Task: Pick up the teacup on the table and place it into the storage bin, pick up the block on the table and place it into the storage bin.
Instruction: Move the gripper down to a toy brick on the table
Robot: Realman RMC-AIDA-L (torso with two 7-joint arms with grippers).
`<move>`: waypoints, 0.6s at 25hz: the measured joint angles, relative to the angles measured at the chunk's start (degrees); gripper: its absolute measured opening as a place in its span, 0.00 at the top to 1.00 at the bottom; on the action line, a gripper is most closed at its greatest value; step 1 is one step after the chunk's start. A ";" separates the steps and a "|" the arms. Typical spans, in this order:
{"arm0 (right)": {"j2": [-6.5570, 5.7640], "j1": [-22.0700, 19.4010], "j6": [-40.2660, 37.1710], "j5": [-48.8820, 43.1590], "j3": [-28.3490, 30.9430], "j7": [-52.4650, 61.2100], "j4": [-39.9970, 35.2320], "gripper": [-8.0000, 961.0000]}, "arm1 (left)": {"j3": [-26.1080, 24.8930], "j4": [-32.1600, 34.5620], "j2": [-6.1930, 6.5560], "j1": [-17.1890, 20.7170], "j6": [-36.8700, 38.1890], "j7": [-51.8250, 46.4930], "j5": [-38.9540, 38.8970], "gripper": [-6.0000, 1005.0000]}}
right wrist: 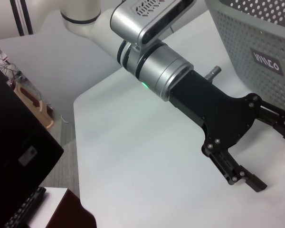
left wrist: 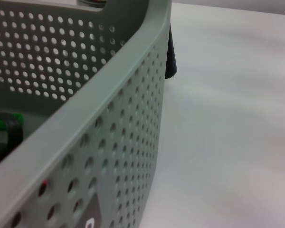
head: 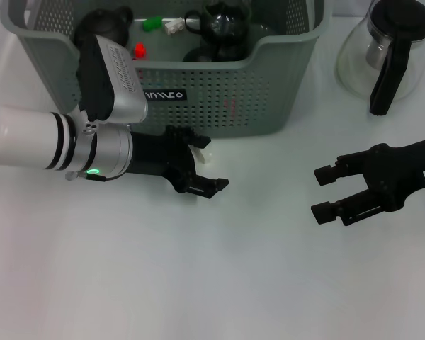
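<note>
The grey-green storage bin (head: 234,99) stands at the back of the table, its perforated wall filling the left wrist view (left wrist: 128,142). A dark glass teacup (head: 223,25) lies inside it, along with a green block (head: 152,23), a white one (head: 173,26) and a red one (head: 139,51). My left gripper (head: 208,163) is low over the table just in front of the bin, open, with a small white block (head: 204,154) between its fingers. The right wrist view shows the left gripper (right wrist: 270,149) spread wide. My right gripper (head: 324,193) hovers open and empty to the right.
A glass coffee pot (head: 389,49) with a black handle stands at the back right, beside the bin. White tabletop (head: 212,283) stretches across the front. Off the table's edge, the right wrist view shows dark furniture (right wrist: 19,156).
</note>
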 joint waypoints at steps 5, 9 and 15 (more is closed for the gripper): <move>0.00 0.13 0.02 0.00 0.00 0.08 0.07 0.02 | 0.40 -0.11 0.02 0.26 1.26 0.02 -0.05 0.10; 0.00 0.05 0.02 0.00 0.00 0.39 -0.14 0.02 | 0.72 0.25 0.25 0.39 3.96 -0.17 0.29 0.10; 0.01 0.06 0.03 0.00 0.00 0.50 -0.17 0.02 | -1.07 2.89 1.00 0.72 13.67 -0.34 -0.46 0.10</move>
